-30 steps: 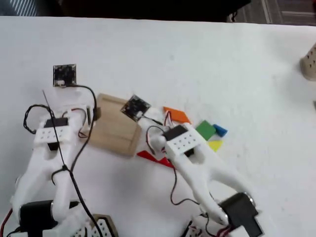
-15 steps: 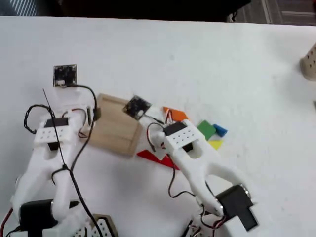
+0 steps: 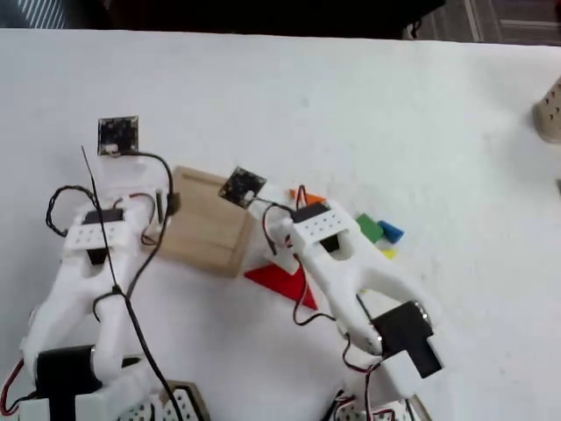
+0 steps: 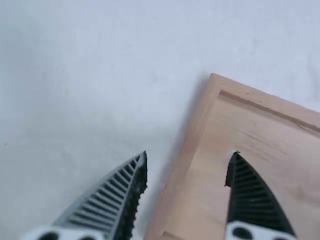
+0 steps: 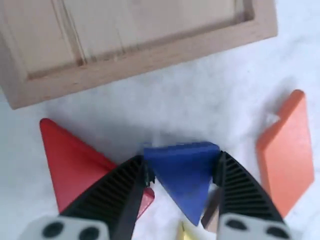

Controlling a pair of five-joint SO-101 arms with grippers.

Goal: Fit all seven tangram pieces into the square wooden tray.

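Blue triangle (image 5: 182, 167) clamped between right fingers (image 5: 240, 186), near wooden tray (image 5: 150, 56).

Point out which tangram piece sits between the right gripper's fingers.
The blue triangular piece: it alone is held by the right gripper, while the red triangular piece and the orange parallelogram piece lie on the white table to either side.

Two white printed arms, black servos, exposed wiring.
left arm (image 3: 81, 285) and right arm (image 3: 355, 274): white shells, black servo blocks (image 3: 63, 375) near the base, hole grid on each wrist plate (image 3: 93, 235), small black square camera board (image 3: 117, 134) per wrist. Black cable (image 3: 130, 309) on the left, red and black wires (image 3: 298, 314) on the right. left gripper (image 4: 189, 159) and right gripper (image 5: 182, 162): black ribbed fingers (image 4: 248, 195), pale bases (image 5: 65, 230) with screw holes.
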